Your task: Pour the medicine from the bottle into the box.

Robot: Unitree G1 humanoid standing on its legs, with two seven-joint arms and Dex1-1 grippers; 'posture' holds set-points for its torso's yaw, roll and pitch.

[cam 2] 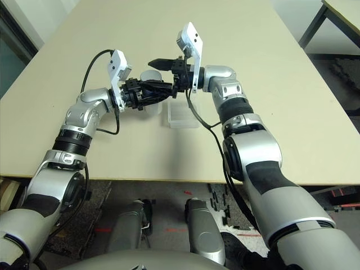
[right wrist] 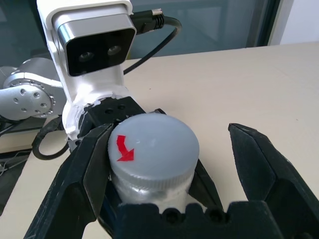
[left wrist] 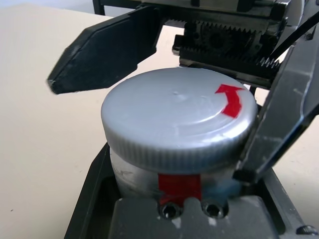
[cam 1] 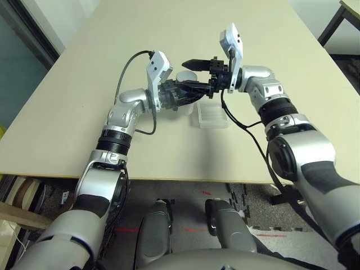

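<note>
My left gripper (cam 1: 181, 95) is shut on the bottle (left wrist: 180, 185), a small silver cylinder with a red mark, held above the table. A grey ribbed cap (left wrist: 174, 119) with a red arrow sits on the bottle's top. My right gripper (right wrist: 169, 164) is open, with one black finger on each side of the cap. One finger stands close against the cap, the other a little apart from it. The box (cam 1: 212, 116), a shallow clear square tray, lies on the table just on the near side of the grippers. The medicine is hidden.
The beige table (cam 1: 84, 112) stretches wide to the left, right and far side of the grippers. Its front edge runs under my forearms. A dark leg of another table (cam 1: 337, 22) stands off the far right corner.
</note>
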